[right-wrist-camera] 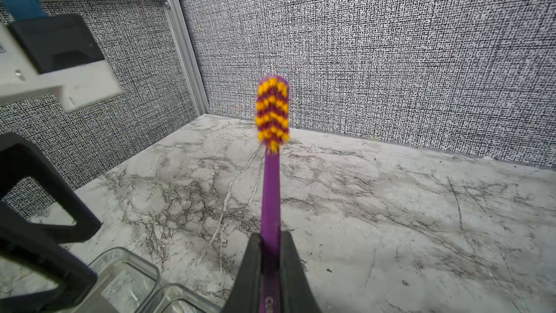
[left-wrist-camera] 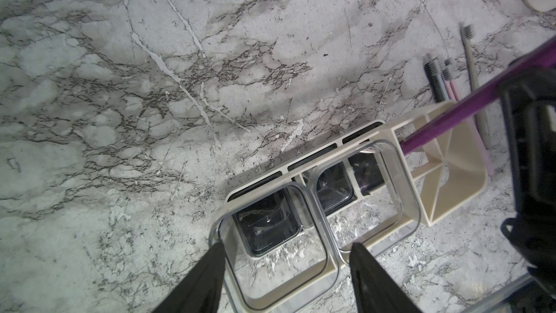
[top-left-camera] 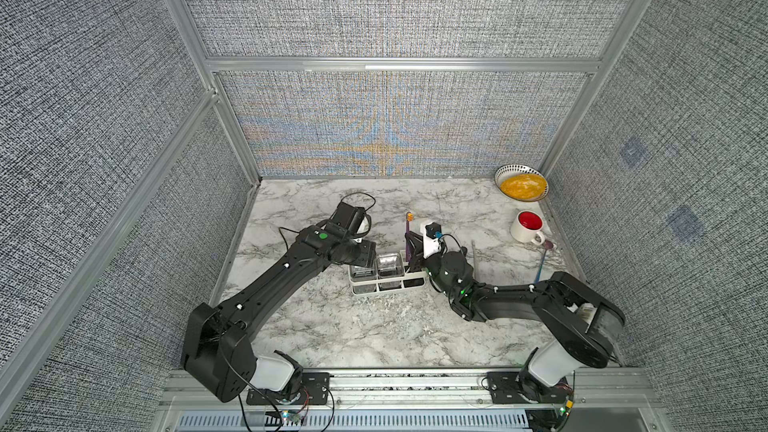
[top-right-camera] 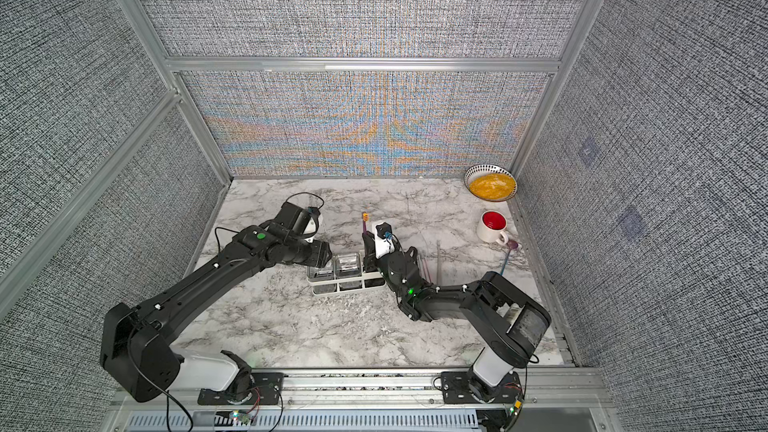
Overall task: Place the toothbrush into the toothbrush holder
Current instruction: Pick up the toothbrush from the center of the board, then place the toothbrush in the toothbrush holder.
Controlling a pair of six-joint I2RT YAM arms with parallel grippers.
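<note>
Right wrist view shows the right tool (right-wrist-camera: 270,234) clenched on the purple handle of the toothbrush (right-wrist-camera: 270,194), its yellow-and-red bristles pointing up and away from the tool. In the left wrist view the handle slants down into the cup-less end compartment of the toothbrush holder (left-wrist-camera: 451,182), its lower end close to the divider beside the middle cup. Whether it touches the bottom is hidden.

By this reading the insertion is partly done. Lowering the brush fully and letting go are left.

The left tool (left-wrist-camera: 285,245) has its jaws spread on either side of the end clear cup (left-wrist-camera: 322,236), tips at its rim. They do not squeeze it. Spare toothbrushes (left-wrist-camera: 442,82) lie on the counter (left-wrist-camera: 150,115) just beyond the holder.
</note>
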